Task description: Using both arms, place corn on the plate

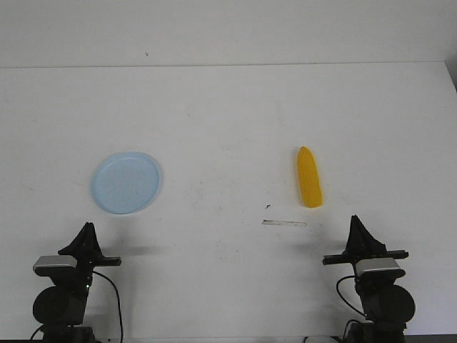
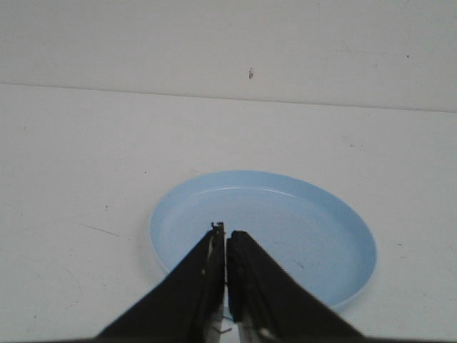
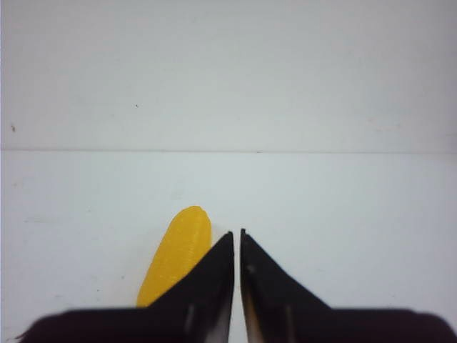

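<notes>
The yellow corn (image 1: 309, 177) lies on the white table right of centre, its tapered end pointing away. It also shows in the right wrist view (image 3: 177, 251), partly behind one finger. The pale blue plate (image 1: 126, 182) sits empty left of centre and shows in the left wrist view (image 2: 285, 229). My left gripper (image 1: 87, 230) is shut and empty, near the table's front edge just short of the plate; its tips (image 2: 226, 230) show over the plate's middle in the left wrist view. My right gripper (image 1: 356, 221) is shut and empty, near the front edge, short of the corn and to its right (image 3: 237, 233).
A thin grey strip (image 1: 284, 223) lies on the table just in front of the corn, with a small dark speck (image 1: 267, 206) beside it. The table's far edge meets a pale wall (image 1: 228, 32). A dark corner shows at the far right edge (image 1: 453, 71).
</notes>
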